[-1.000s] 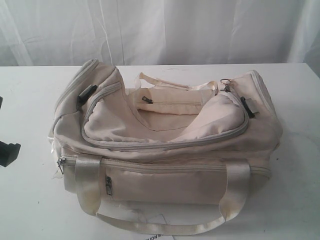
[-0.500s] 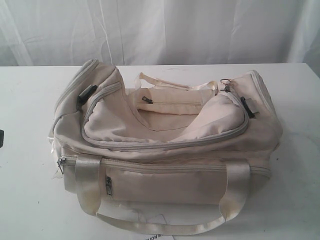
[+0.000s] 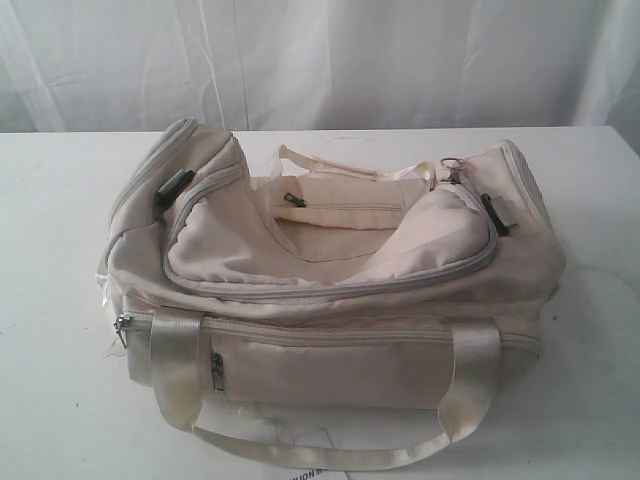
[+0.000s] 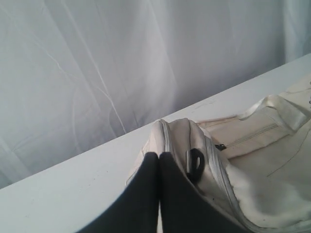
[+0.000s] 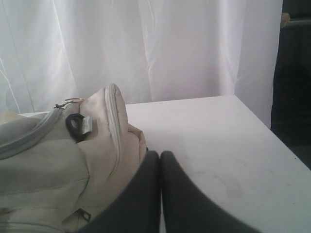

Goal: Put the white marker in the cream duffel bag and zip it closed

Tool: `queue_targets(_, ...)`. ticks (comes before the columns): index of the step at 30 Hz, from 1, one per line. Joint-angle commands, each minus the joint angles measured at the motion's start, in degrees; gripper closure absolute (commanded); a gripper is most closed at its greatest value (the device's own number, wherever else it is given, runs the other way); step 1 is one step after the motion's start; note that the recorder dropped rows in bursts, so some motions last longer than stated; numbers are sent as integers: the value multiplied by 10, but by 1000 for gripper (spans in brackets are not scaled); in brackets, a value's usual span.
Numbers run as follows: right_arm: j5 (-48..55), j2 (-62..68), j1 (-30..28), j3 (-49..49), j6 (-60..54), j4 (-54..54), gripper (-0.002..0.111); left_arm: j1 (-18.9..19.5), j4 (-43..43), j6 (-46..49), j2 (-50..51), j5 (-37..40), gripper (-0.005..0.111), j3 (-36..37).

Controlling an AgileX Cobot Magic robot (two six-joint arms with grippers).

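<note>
The cream duffel bag [image 3: 330,365] is sitting on the bench [image 3: 60,200], its top zip [image 3: 330,292] seemingly drawn shut. The white marker is showing nowhere, presumably inside. Both arms' jaws are pressing together empty, the left arm having just left the exterior view, so the task is likely finishing.

My exterior view looks down at a slant onto the desk [image 3: 60,400] from one long side of the cream duffel bag [image 3: 330,290]. It faces the white curtain [image 3: 350,60] and sits near enough that the bag fills most of the frame. My left wrist view sits low, right behind the left pincer [image 4: 159,158]. It is close to the bag end that lies left in the exterior view and looks over it toward the curtain. My right wrist view sits likewise behind the right pincer [image 5: 160,156], close to the opposite end. Each wrist view shares its bag end and a black clip [image 4: 195,162] with the exterior; all three share desk and curtain.
</note>
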Motion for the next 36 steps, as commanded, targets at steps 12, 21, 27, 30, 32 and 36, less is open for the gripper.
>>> queue_targets(12,4,-3,-1,3,-2,-1,108,2,100,-18,-5,-112,107,3)
queue_targets(21,4,-3,-1,3,-2,-1,108,2,270,-322,-5,-102,107,3)
queue_targets(27,4,-3,-1,3,-2,-1,108,2,270,-352,-5,-100,107,3)
queue_targets(30,4,-3,-1,3,-2,-1,108,2,270,-352,-8,-100,107,3)
queue_targets(32,4,-3,-1,3,-2,-1,108,2,270,-352,-11,-102,107,3)
queue_targets(36,4,-3,-1,3,-2,-1,108,2,270,-352,-18,-105,107,3)
